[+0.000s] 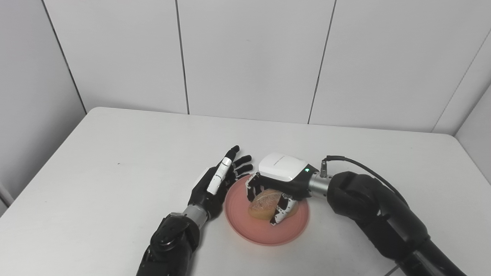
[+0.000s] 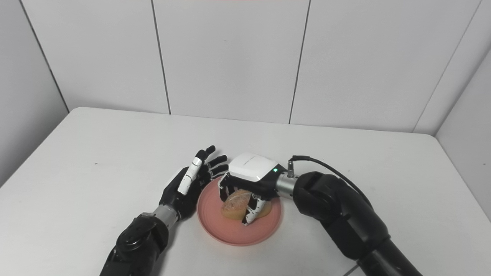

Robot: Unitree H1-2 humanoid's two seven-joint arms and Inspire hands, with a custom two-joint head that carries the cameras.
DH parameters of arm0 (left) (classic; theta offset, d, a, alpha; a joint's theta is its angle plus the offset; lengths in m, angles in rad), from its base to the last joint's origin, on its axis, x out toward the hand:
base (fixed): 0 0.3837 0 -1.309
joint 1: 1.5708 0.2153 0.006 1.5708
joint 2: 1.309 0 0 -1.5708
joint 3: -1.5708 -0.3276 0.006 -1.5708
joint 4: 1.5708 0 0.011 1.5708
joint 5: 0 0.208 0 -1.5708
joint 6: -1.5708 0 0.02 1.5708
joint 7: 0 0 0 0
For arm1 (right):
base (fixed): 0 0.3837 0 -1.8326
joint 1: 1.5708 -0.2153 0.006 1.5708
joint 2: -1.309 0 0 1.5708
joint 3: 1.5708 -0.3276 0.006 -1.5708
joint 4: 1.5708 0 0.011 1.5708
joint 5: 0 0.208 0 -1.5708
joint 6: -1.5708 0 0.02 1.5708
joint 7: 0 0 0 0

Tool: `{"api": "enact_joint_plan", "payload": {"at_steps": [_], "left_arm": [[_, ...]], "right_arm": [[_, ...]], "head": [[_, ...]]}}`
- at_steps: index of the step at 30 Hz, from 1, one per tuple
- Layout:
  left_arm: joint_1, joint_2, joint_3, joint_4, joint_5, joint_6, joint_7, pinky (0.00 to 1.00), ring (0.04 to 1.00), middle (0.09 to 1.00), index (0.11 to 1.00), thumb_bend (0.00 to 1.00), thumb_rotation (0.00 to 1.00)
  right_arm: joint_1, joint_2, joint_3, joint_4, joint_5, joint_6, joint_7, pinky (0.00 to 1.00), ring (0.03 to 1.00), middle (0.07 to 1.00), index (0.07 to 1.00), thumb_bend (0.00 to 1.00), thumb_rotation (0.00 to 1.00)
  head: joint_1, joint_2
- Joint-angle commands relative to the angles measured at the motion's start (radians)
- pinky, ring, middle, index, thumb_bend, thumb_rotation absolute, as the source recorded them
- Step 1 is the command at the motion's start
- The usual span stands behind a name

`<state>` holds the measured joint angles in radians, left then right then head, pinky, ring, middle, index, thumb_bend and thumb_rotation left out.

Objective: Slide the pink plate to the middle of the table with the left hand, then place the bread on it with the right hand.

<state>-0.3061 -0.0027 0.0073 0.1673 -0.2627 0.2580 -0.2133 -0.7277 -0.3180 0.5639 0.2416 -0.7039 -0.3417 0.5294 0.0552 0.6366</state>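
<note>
Pink plate (image 1: 264, 230) seen near table (image 1: 115, 161) middle, so slide judged done
Bread (image 1: 264, 205) set on plate centre, clasped from above by right hand (image 1: 278, 184), fingers (image 1: 282, 212) curled round loaf; release judged not yet made
Left hand (image 1: 218, 182) spread, nothing held, placed just beside plate's left rim, apparently to steady it

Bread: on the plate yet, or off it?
On: bread sits within the plate's rim, right hand wrapped over it.
</note>
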Motion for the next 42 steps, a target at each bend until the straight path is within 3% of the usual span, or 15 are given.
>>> {"api": "enact_joint_plan", "payload": {"at_steps": [1, 6, 8, 9, 10, 12, 15, 23, 29, 32, 36, 38, 42], "left_arm": [[-0.025, -0.002, -0.003, -0.01, -0.005, 0.011, -0.004, 0.86, 0.863, 0.883, 0.982, 0.76, 0.81], [-0.025, -0.001, 0.001, -0.012, -0.012, 0.02, -0.005, 0.84, 0.85, 0.871, 0.978, 0.77, 0.8], [-0.025, 0.0, 0.003, -0.015, -0.013, 0.024, -0.004, 0.83, 0.845, 0.868, 0.975, 0.76, 0.8], [-0.024, 0.002, 0.002, -0.016, -0.01, 0.022, -0.005, 0.83, 0.852, 0.873, 0.972, 0.76, 0.8], [-0.024, 0.003, 0.002, -0.016, -0.007, 0.023, -0.005, 0.84, 0.862, 0.879, 0.97, 0.77, 0.8], [-0.023, 0.006, 0.001, -0.019, -0.004, 0.025, -0.005, 0.85, 0.867, 0.882, 0.97, 0.77, 0.8], [-0.019, 0.009, -0.001, -0.025, -0.001, 0.024, -0.006, 0.84, 0.857, 0.872, 0.969, 0.76, 0.81], [-0.019, 0.018, -0.001, -0.025, -0.007, 0.022, -0.018, 0.85, 0.853, 0.869, 0.965, 0.76, 0.81], [-0.018, 0.021, 0.001, -0.027, -0.01, 0.025, -0.016, 0.86, 0.859, 0.875, 0.961, 0.77, 0.81], [-0.017, 0.021, 0.002, -0.028, -0.016, 0.026, -0.019, 0.86, 0.861, 0.877, 0.96, 0.77, 0.8], [-0.017, 0.023, 0.003, -0.03, -0.02, 0.026, -0.018, 0.87, 0.864, 0.881, 0.956, 0.76, 0.81], [-0.017, 0.024, 0.004, -0.028, -0.016, 0.022, -0.013, 0.86, 0.859, 0.875, 0.946, 0.77, 0.8], [-0.013, 0.029, 0.002, -0.029, -0.004, 0.003, -0.01, 0.88, 0.875, 0.879, 0.944, 0.77, 0.8]], "right_arm": [[-0.031, 0.002, -0.009, -0.013, 0.01, -0.032, -0.021, 0.34, 0.415, 0.499, 0.515, 0.51, 0.0], [-0.027, -0.001, -0.014, -0.026, 0.004, -0.038, -0.033, 0.36, 0.432, 0.467, 0.516, 0.52, 0.01], [-0.023, 0.001, -0.023, -0.032, 0.022, -0.03, -0.026, 0.36, 0.436, 0.496, 0.499, 0.52, 0.12], [-0.022, 0.001, -0.026, -0.038, 0.029, -0.02, -0.016, 0.41, 0.474, 0.535, 0.573, 0.84, 0.34], [-0.022, -0.001, -0.026, -0.043, 0.029, -0.01, -0.004, 0.48, 0.548, 0.595, 0.629, 0.95, 0.44], [-0.023, -0.007, -0.021, -0.055, 0.014, 0.01, 0.022, 0.54, 0.599, 0.635, 0.664, 0.98, 0.48], [-0.022, -0.015, -0.015, -0.074, -0.012, 0.038, 0.063, 0.7, 0.735, 0.746, 0.726, 1.0, 0.5], [-0.019, -0.033, -0.018, -0.108, -0.042, 0.08, 0.132, 0.8, 0.828, 0.827, 0.791, 1.0, 0.52], [-0.005, -0.049, -0.048, -0.145, -0.002, 0.129, 0.178, 0.87, 0.868, 0.847, 0.794, 1.0, 0.52], [0.014, -0.05, -0.091, -0.155, 0.058, 0.162, 0.186, 0.86, 0.869, 0.849, 0.79, 1.0, 0.55], [0.081, 0.009, -0.302, -0.09, 0.396, 0.239, 0.138, 0.75, 0.83, 0.822, 0.777, 1.0, 0.63], [0.111, 0.024, -0.37, -0.096, 0.453, 0.241, 0.094, 0.78, 0.834, 0.828, 0.799, 1.0, 0.64], [0.165, 0.034, -0.429, -0.12, 0.476, 0.235, 0.014, 0.82, 0.856, 0.841, 0.811, 1.0, 0.66]], "head": [[0.001, -0.001], [-0.002, -0.005], [-0.005, -0.005], [-0.006, -0.005], [-0.007, -0.005], [-0.007, -0.004], [-0.009, -0.001], [-0.013, 0.001], [-0.019, -0.001], [-0.018, 0.0], [-0.02, 0.001], [-0.026, -0.001], [-0.029, -0.002]]}}
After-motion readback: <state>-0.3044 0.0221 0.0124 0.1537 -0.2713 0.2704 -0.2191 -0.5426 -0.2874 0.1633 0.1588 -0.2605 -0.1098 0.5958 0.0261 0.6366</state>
